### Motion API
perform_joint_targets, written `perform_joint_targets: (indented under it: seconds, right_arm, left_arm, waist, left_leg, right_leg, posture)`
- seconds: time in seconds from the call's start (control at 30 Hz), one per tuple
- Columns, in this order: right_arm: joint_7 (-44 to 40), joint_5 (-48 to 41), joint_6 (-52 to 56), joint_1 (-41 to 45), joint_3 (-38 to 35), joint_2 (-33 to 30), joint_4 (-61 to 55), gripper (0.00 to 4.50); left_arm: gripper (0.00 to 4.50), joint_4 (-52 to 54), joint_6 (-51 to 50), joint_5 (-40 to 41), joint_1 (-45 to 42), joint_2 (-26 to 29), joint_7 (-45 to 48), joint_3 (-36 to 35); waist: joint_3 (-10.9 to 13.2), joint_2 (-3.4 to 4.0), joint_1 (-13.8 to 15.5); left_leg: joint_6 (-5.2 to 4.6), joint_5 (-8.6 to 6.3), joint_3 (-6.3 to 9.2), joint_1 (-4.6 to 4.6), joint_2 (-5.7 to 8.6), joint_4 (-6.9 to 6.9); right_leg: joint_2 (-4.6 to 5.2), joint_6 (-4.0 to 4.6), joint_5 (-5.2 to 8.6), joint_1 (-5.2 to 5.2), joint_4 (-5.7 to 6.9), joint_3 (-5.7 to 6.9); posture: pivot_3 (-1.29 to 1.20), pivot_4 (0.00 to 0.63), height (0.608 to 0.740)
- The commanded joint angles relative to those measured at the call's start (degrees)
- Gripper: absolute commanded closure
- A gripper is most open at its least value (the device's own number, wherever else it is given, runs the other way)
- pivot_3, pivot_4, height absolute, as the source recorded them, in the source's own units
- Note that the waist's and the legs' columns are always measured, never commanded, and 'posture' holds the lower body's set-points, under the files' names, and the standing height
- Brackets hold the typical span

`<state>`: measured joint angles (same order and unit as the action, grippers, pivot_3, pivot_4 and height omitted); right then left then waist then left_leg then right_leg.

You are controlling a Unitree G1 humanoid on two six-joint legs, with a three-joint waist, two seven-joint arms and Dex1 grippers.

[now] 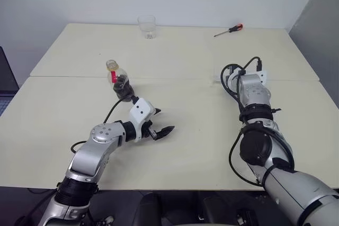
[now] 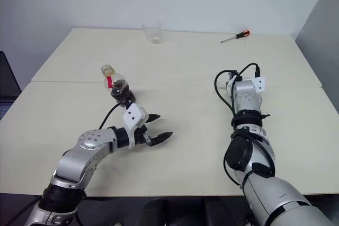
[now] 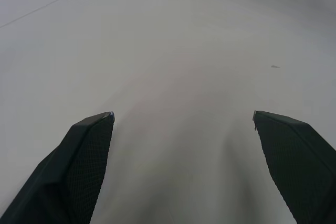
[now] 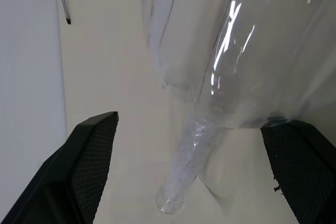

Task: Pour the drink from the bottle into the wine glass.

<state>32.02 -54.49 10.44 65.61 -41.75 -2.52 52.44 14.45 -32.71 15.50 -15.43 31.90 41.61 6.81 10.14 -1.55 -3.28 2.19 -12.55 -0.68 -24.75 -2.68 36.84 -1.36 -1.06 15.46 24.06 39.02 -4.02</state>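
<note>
Two open hands, nothing held yet! The right hand [image 4: 189,121] has its black fingers spread wide with the wine glass [image 4: 252,51] right between them, bowl looming large, slim stem [image 4: 191,161] running down to the pale surface [image 1: 185,104]. Neither finger looks to be touching glass, though the bowl sits very close to one of them. The step in hand looks like securing that glass, so the smart play is to centre the stem or the low curve of the bowl between the fingers and close gently: thin, clear, slick glass, top-heavy on a narrow stem, will likely tip if nudged from one side. The textured, mesh-patterned finger faces should help with bite. Over on the other side, the left hand [image 1: 164,121] hangs just over bare surface, fingers wide apart, and the bottle [image 1: 121,80] stands just beyond its wrist: squat, clear, soft-looking plastic, yellowish open neck, red band [image 1: 113,75], the drink [image 1: 123,87] dark in its belly. Its mouth looks open, but pouring is some way off. Far back sit a clear tumbler [image 1: 147,27] and a red-handled screwdriver [image 1: 229,30], well apart from the action.
</note>
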Motion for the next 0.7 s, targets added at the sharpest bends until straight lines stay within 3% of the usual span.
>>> perform_joint_targets:
  seconds: [0.03, 0.17, 0.47, 0.7]
  right_arm:
    - [-0.4, 1.8, -3.4, 0.5, -0.9, -1.1, 3.3, 0.02]
    - [-0.5, 2.8, -4.3, 0.9, -1.0, -1.4, 4.7, 0.92]
    - [-0.8, 4.6, -4.7, 0.7, -0.6, -2.0, 5.7, 4.11]
    - [-4.9, 8.6, -1.4, -1.9, 4.2, -2.8, -0.4, 4.21]
  left_arm:
    - [0.0, 3.0, -0.2, 0.1, -0.3, 0.5, -0.7, -1.2]
    - [0.0, 3.5, -0.6, 0.1, 0.0, 0.5, -1.1, -1.3]
    - [0.0, 3.6, -0.8, 0.3, -0.1, 0.6, -1.5, -1.4]
    - [0.0, 3.4, 0.4, 0.3, -0.5, -0.2, -3.0, -2.8]
  waist:
    - [0.0, -0.01, 0.0]
    - [0.0, -0.02, 0.1]
    - [0.0, -0.02, 0.3]
    - [0.0, -0.02, 0.5]
  left_leg:
    - [0.0, 0.0, 0.0, 0.0, 0.0, 0.02]
    - [-0.01, 0.01, 0.05, 0.04, 0.0, 0.1]
    - [-0.07, 0.05, 0.05, 0.05, 0.0, 0.07]
    - [-0.07, 0.05, 0.05, 0.04, 0.0, 0.09]
  right_leg:
    - [0.0, -0.01, -0.01, -0.01, 0.0, 0.01]
    - [0.0, -0.03, -0.02, -0.09, 0.0, 0.01]
    - [0.0, -0.03, -0.03, -0.09, 0.01, 0.02]
    - [0.08, -0.03, -0.03, -0.1, 0.01, 0.01]
  posture:
    - [0.0, 0.15, 0.74]
    - [0.0, 0.15, 0.74]
    - [0.0, 0.15, 0.74]
    - [0.0, 0.15, 0.74]
